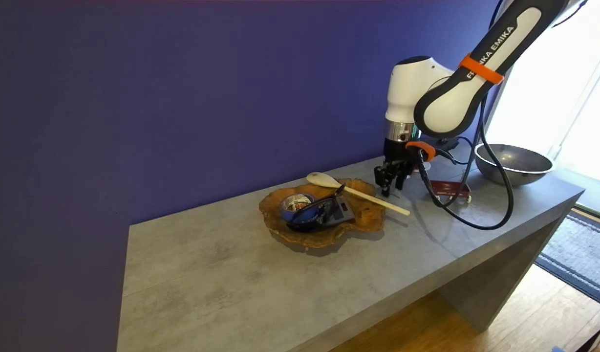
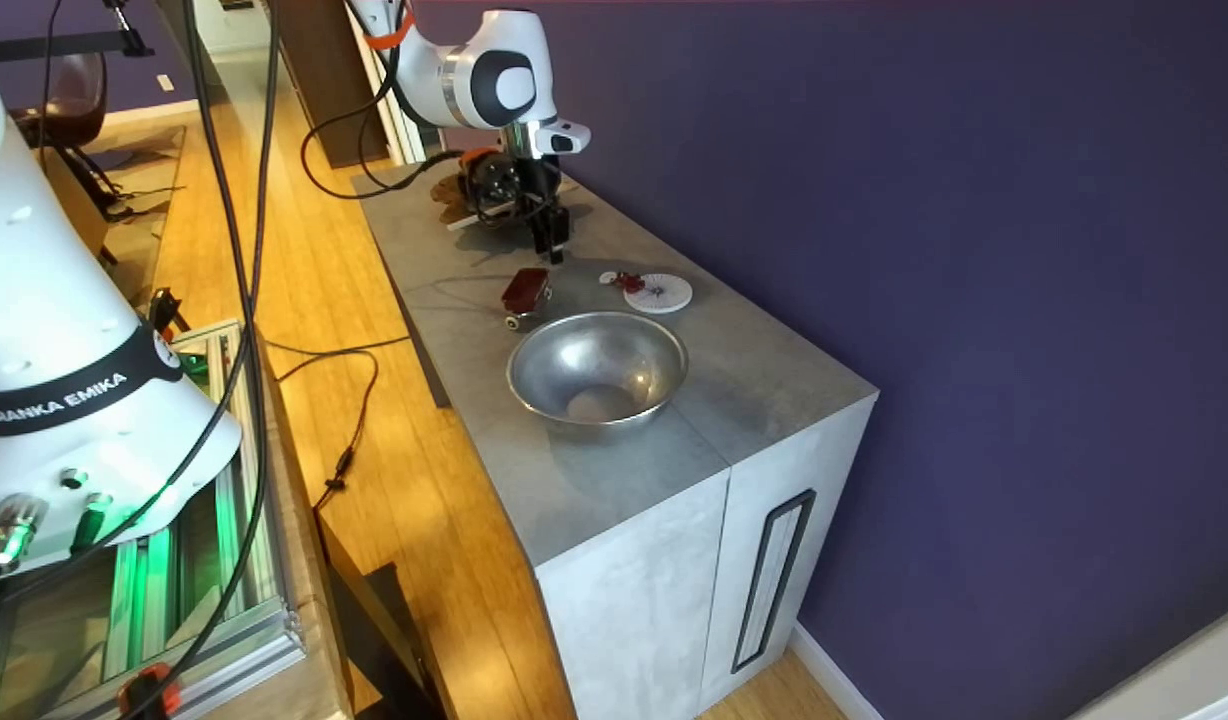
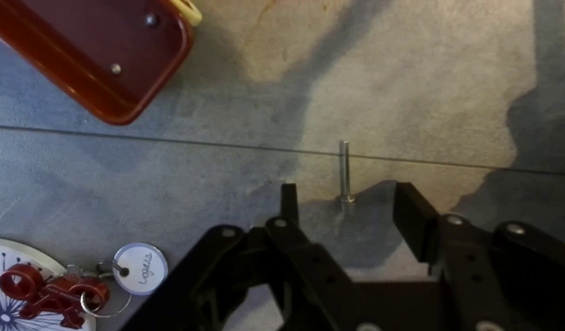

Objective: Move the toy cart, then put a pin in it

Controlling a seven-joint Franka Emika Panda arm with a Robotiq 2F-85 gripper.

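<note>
Fetching the pin (image 3: 345,174) seems in hand (so slim, easily missed from here): the claw (image 3: 347,200) hangs wide, roughly over it. The toy cart (image 2: 526,290) sits nearer the room-side edge of the bench (image 2: 754,395) than the wall-side one. Next wants a pinch.

In an exterior view the bowl (image 2: 599,362) stands toward the near edge of the desk (image 2: 759,395); behind it, the toy cart (image 2: 526,291) leftward, the dish (image 2: 671,298) toward the wall-side edge, the tray (image 2: 448,192) farther back. In the wrist view the pin (image 3: 345,171) lies right of the toy cart.
</note>
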